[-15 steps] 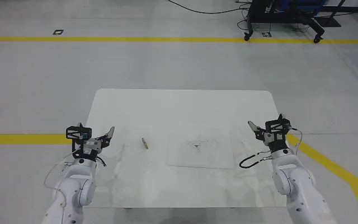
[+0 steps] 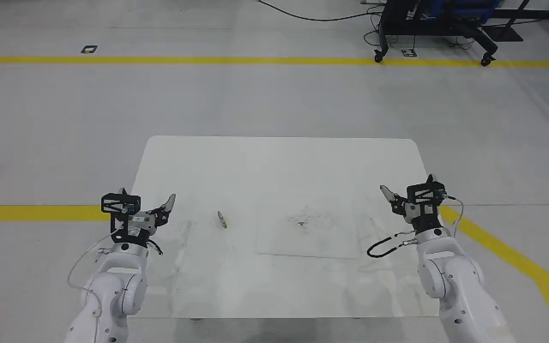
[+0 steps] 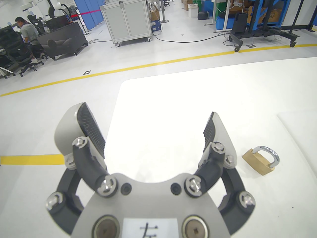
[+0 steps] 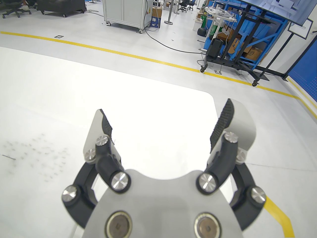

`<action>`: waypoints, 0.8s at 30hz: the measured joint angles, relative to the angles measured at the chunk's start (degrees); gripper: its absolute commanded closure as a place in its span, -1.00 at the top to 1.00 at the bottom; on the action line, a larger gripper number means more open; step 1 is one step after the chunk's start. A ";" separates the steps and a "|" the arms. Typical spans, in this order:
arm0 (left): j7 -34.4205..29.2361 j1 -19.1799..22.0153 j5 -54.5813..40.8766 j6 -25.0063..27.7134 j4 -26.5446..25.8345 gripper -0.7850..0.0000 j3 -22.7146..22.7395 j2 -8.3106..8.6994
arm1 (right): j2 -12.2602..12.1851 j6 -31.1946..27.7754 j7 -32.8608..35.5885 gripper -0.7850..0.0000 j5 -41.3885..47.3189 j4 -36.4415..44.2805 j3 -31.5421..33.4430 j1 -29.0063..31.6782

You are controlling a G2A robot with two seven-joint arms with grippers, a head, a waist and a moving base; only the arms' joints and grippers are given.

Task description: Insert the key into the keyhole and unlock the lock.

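Observation:
A brass padlock [image 2: 222, 219] with a silver shackle lies flat on the white table [image 2: 283, 163], left of centre. It also shows in the left wrist view, where the padlock [image 3: 260, 161] sits just beyond and to one side of my open left gripper [image 3: 148, 112]. In the top view the left gripper [image 2: 147, 200] hovers at the table's left edge with nothing in it. A small thin dark item, which looks like the key [image 2: 302, 223], lies near the table's middle. The same key [image 4: 8, 157] is a faint sliver in the right wrist view. My right gripper [image 4: 165, 107] is open with nothing held, and in the top view this gripper [image 2: 408, 189] stands at the right edge.
A thin clear mat [image 2: 334, 244] with faint marks covers the table's middle right, under the key. Grey floor with yellow lines [image 2: 257, 60] surrounds the table. A black wheeled stand [image 2: 437, 34] is far behind.

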State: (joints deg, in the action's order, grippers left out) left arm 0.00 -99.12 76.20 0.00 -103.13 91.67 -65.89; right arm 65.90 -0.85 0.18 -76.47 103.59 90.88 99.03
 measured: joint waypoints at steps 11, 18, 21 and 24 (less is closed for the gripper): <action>0.00 0.00 0.00 0.00 0.00 1.00 0.00 0.00 | 0.42 -12.43 2.08 1.00 -6.05 -3.13 -11.52 -4.65; 0.00 0.00 0.00 0.00 0.00 1.00 0.00 0.00 | 0.41 -12.31 2.12 1.00 -6.03 -3.09 -11.43 -4.61; 0.00 0.00 0.00 0.00 0.00 1.00 0.00 0.00 | 0.43 -14.30 2.09 1.00 -4.40 -3.62 -12.28 -5.17; 0.00 0.00 0.00 0.00 0.00 1.00 0.00 0.00 | 0.38 -24.31 2.69 1.00 0.63 -6.98 -13.86 -8.61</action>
State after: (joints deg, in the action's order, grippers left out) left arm 0.00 -99.12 76.20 0.00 -103.13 91.67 -65.89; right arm 66.28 -25.16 2.87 -75.84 96.60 77.01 90.42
